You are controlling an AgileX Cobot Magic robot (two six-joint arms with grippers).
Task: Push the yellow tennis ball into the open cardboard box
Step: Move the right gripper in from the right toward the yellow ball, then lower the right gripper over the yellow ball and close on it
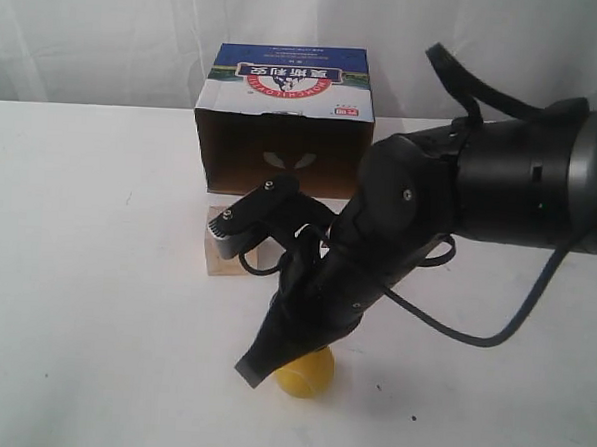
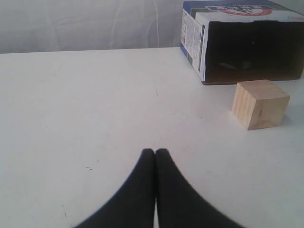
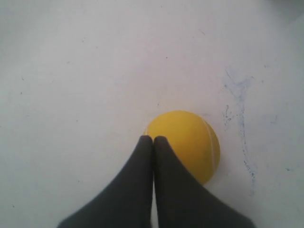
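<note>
The yellow tennis ball lies near the front of the white table; it also shows in the right wrist view. My right gripper is shut and empty, its tips low over the ball's top at its left edge. The open cardboard box stands at the back, its dark opening facing forward. It also shows in the left wrist view. My left gripper is shut on nothing, over bare table short of the box. It does not show in the exterior view.
A pale wooden cube sits between ball and box, partly hidden behind the right arm, and shows whole in the left wrist view. Blue scuff marks stain the table beside the ball. A white curtain hangs behind.
</note>
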